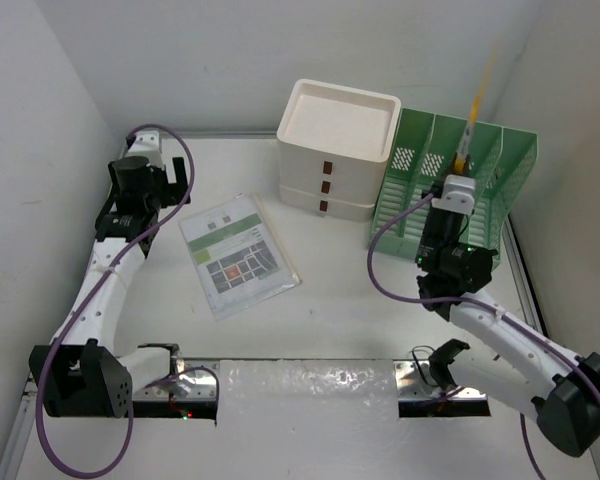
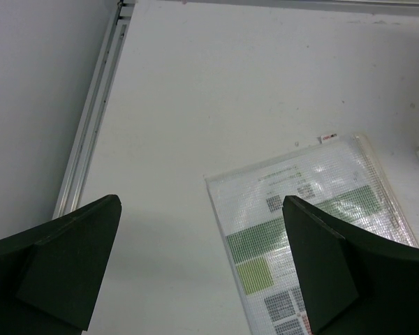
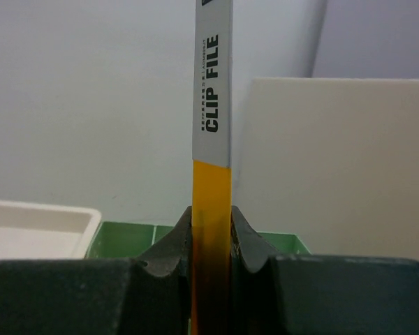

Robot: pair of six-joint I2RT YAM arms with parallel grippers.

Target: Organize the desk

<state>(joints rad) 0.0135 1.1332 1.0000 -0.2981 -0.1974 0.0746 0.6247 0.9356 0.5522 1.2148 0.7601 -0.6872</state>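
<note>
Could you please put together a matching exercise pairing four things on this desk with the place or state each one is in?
Things:
1. clip file
2. printed sheet
3. white drawer box
4. left gripper

Places or states:
A. open, holding nothing
B. beside the green file rack
C. lying flat on the desk
D. upright, clamped in the right gripper

Pairs: 1-D, 2-C, 3-B, 4-A.

Overhead camera takes in the whole desk (image 1: 330, 320); left wrist looks down close, sharing the sheet (image 2: 314, 237); right wrist looks level.
</note>
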